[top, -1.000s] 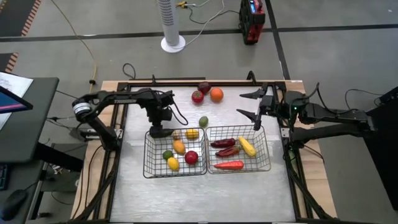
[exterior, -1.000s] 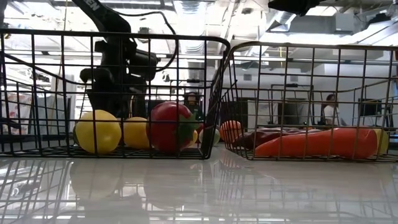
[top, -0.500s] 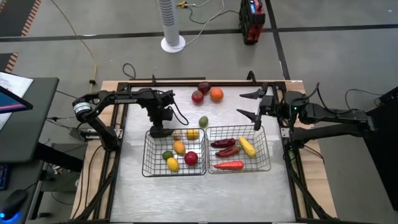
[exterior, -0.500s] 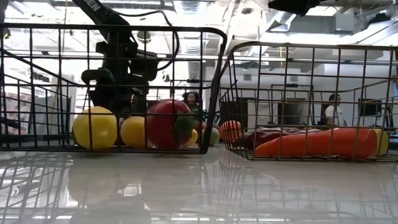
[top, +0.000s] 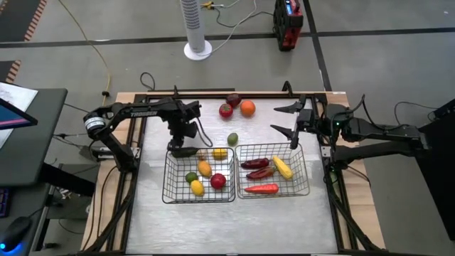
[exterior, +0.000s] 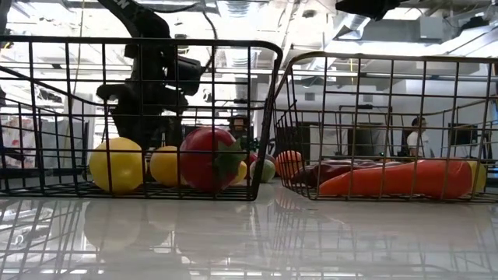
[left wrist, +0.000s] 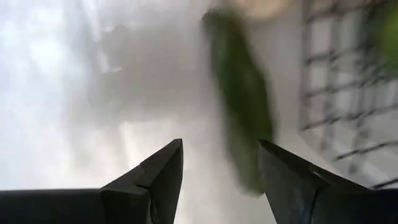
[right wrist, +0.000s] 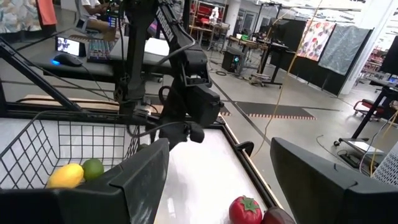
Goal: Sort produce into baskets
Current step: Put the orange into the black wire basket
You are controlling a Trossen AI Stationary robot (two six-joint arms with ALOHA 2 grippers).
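Note:
My left gripper [top: 182, 135] [left wrist: 219, 143] is open and empty, hovering over a long dark green vegetable [left wrist: 242, 112] [top: 183, 151]. The vegetable lies on the white table along the mesh of the left basket [top: 165, 178], at its far left corner. That basket holds yellow, green and red round produce [top: 218, 180]. The right basket [top: 307, 171] holds long dark red, yellow and red produce [top: 261, 189]. My right gripper [top: 293, 121] [right wrist: 217, 162] is open and empty above the table, beyond the right basket.
A tomato [top: 225, 110], a dark red piece [top: 233, 99], an orange [top: 247, 107] and a greenish round piece [top: 232, 139] lie loose on the table beyond the baskets. The two baskets stand side by side at mid-table. People show in the room behind.
My left gripper has risen and drawn back toward the table's far edge, uncovering the long green vegetable at the left basket's far left corner. The left basket has slid slightly toward the table's left edge, with its produce.

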